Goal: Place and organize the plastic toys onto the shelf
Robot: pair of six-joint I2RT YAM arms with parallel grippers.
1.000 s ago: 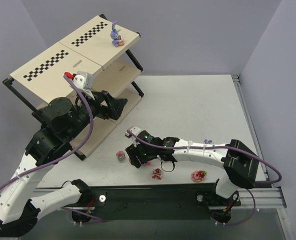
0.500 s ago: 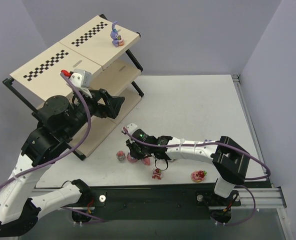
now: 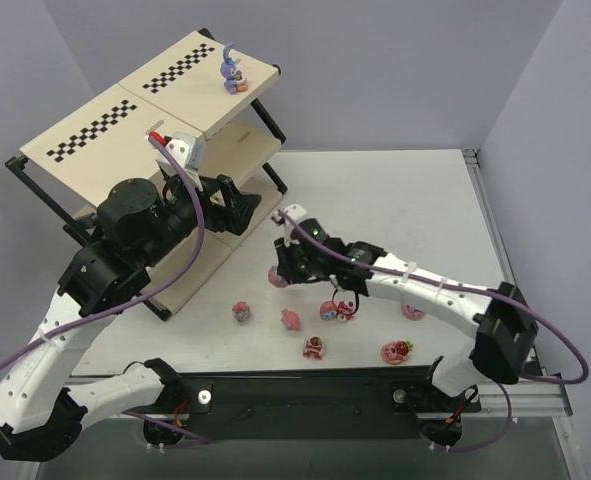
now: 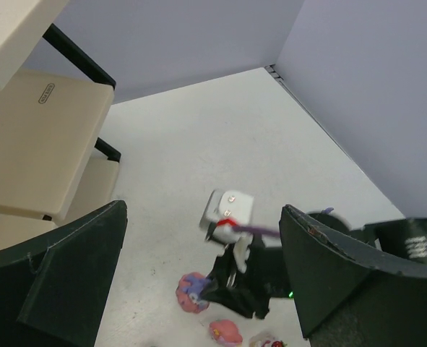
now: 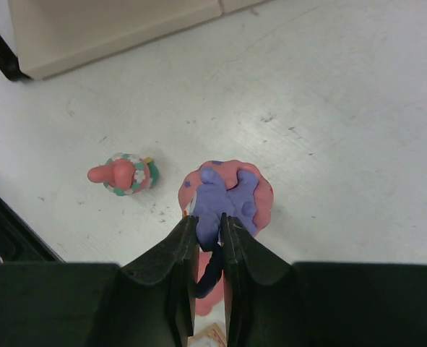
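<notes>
My right gripper (image 3: 282, 272) is shut on a purple bunny on a pink donut base (image 5: 224, 196), gripping its purple body low over the white table. The same bunny shows in the left wrist view (image 4: 191, 293) and in the top view (image 3: 276, 278). My left gripper (image 3: 237, 208) is open and empty, and it hovers beside the shelf (image 3: 105, 120); its jaws stand wide apart (image 4: 202, 217). Another purple bunny (image 3: 234, 72) stands on the shelf's top board. Several small pink and red toys lie on the table, among them (image 3: 241, 312), (image 3: 291, 320), (image 3: 314, 347) and a strawberry-topped one (image 3: 396, 350).
A small pink figure with a green and white ring (image 5: 123, 173) lies left of the held bunny. The shelf's lowest board (image 5: 112, 22) is just beyond it. Two more toys (image 3: 336, 309), (image 3: 412, 310) lie by the right arm. The shelf's middle board (image 4: 25, 137) is at the left.
My right gripper has closed on the bunny and carried it away from the toy cluster, up the table toward the shelf. My left arm has shifted a little to the right.
</notes>
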